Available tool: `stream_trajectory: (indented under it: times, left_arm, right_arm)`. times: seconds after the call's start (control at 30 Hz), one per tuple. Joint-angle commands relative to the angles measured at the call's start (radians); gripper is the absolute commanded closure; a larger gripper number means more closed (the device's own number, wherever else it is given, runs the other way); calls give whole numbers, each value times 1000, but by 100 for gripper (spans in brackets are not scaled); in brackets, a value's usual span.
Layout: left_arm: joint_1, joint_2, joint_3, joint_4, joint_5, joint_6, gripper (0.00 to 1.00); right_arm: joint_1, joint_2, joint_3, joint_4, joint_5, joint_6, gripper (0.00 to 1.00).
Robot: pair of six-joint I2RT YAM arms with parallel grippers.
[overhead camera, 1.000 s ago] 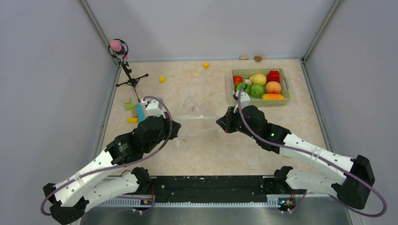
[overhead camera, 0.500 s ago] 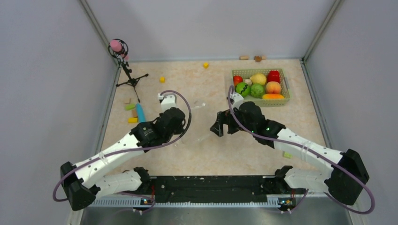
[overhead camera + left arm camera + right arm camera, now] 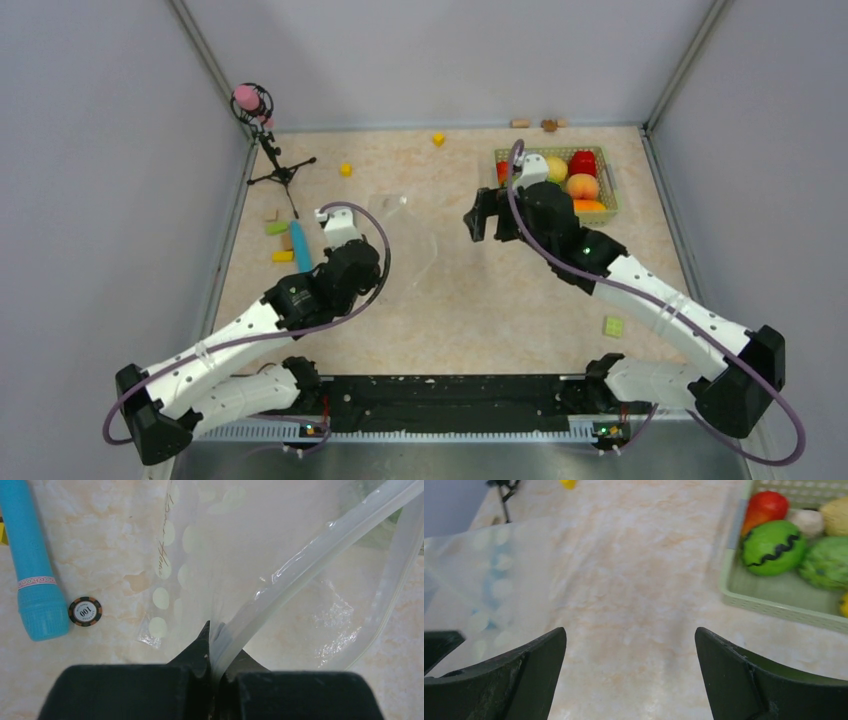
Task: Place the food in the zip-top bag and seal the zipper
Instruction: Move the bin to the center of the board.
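The zip-top bag [image 3: 405,238], clear with white dots, hangs from my left gripper [image 3: 375,268] near the table's middle. In the left wrist view that gripper [image 3: 215,635] is shut on the zipper [image 3: 310,565] at one end of the bag's mouth, and the mouth gapes open. My right gripper [image 3: 490,222] stands open and empty between the bag and the basket, apart from both. The right wrist view shows the gripper [image 3: 629,640] over bare table, the bag [image 3: 489,580] at left. The food lies in the basket: a striped melon [image 3: 774,547], a red piece [image 3: 583,162], a peach [image 3: 581,186].
The green basket [image 3: 610,195] sits at back right, partly under my right arm. A blue cylinder [image 3: 30,570], a poker chip [image 3: 85,611] and coloured blocks [image 3: 278,228] lie left of the bag. A tripod stand [image 3: 270,150], yellow cubes [image 3: 345,169] and a green block [image 3: 613,326] are also about.
My right gripper let go of the bag, opened wide and moved back toward the basket. The bag now hangs from the left gripper alone, which shifted with it.
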Motion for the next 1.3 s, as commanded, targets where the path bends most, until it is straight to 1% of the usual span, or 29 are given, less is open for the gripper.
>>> stream_trajectory:
  times: [0.0,0.1,0.23,0.33,0.5,0.6,0.7,0.83,1.07,1.27]
  left_arm:
    - [3,-19,-21,70,-19,-1,100]
    - [3,-2,0,24,-51,-29,100]
    - [3,7,-6,35,-44,-30,100]
    - [4,20,2,18,-58,-42,100]
    - [5,16,-5,25,-37,-52,100]
    - [5,17,-18,44,-34,-49,100]
    - [5,28,-11,42,-27,-46,100]
    - [5,37,-15,43,-33,-50,100]
    - [6,53,-7,42,-31,-37,100]
    - [6,66,-7,52,-20,-31,100]
  right_arm:
    - [-127,-10,62,-71,182,67,1]
    - [-226,40,82,-75,180,109,1]
    - [-309,163,145,-75,152,133,1]
    - [-331,288,238,-88,176,135,2]
    - [-365,521,377,-133,201,171,3]
    - [-369,618,420,-149,273,223,4]
    - [-373,700,453,-149,288,271,4]
    - [-378,788,500,-152,285,314,4]
    - [-398,873,518,-151,282,399,4]
    - [-399,934,522,-111,263,405,5]
